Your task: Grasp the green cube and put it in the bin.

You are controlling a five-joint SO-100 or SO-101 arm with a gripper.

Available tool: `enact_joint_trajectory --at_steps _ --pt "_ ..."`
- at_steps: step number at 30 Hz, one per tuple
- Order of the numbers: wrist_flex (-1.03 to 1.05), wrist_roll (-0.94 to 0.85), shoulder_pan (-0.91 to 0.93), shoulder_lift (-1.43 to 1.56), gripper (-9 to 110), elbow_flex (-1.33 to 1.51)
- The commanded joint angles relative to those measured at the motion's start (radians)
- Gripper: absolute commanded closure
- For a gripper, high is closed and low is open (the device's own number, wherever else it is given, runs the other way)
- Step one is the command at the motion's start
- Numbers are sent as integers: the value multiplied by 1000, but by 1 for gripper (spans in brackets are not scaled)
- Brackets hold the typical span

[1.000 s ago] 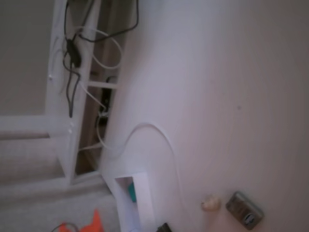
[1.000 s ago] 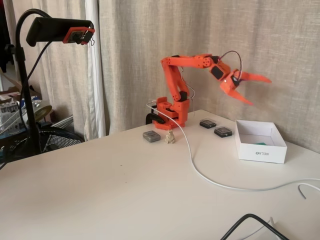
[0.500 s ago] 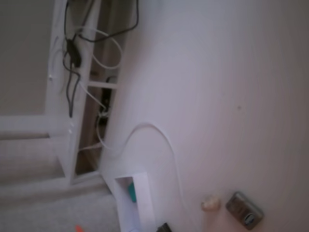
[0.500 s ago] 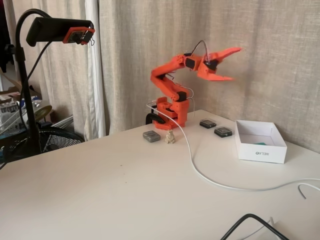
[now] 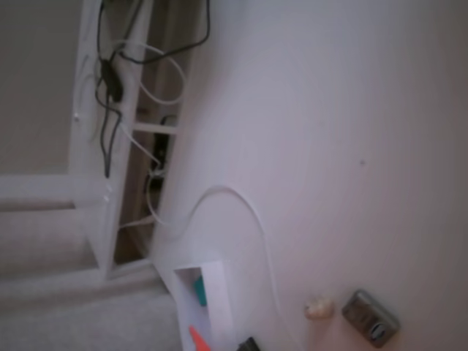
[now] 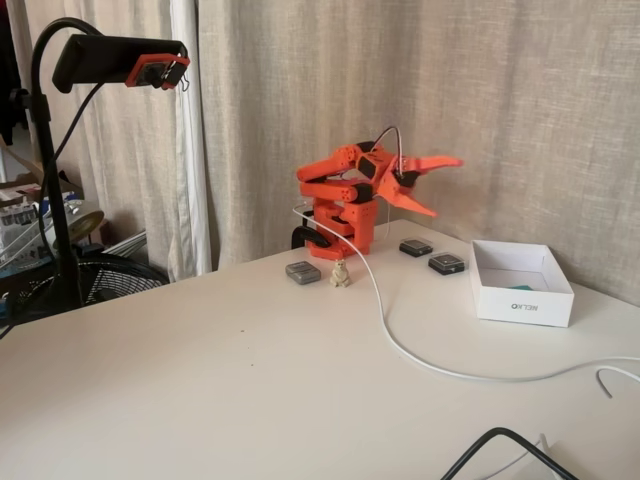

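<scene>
A wide, plain white table (image 6: pixel 200 400) fills most of both fixed views, standing in front of a heavy beige curtain (image 6: pixel 300 90) that closes off the whole back of the room. The landmark is the bin (image 6: pixel 520 285), a white open-topped box with thin walls near the table's far right side in a fixed view. The green cube (image 5: pixel 199 290) lies inside the bin (image 5: pixel 212 307), against one wall, seen as a teal patch on the box floor (image 6: pixel 527 286) in the other view. Left of the bin, at the table's back edge, the orange arm (image 6: pixel 340 195) is folded low over its base, and its gripper (image 6: pixel 442 187) points toward the bin with the two fingers spread wide apart and nothing between them. Between the bin and the arm's base sit two small dark square objects (image 6: pixel 432 256). Farther from the bin, beyond the base, lie a grey metallic oblong object (image 6: pixel 302 272) and a cream lump (image 6: pixel 341 274) side by side. A white cable (image 6: pixel 420 358) runs from the base across the table in front of the bin, and a black cable (image 6: pixel 500 445) curls at the near edge. Far left of the bin, off the table, a black stand (image 6: pixel 50 180) carries a camera (image 6: pixel 115 60) above a fan (image 6: pixel 90 285).
</scene>
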Motion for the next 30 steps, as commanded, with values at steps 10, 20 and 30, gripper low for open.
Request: enact_joint_trajectory --at_steps 10,20,30 --pt "164 14 37 14 73 26" --pt "242 8 37 14 110 54" --pt "301 -3 37 14 110 97"
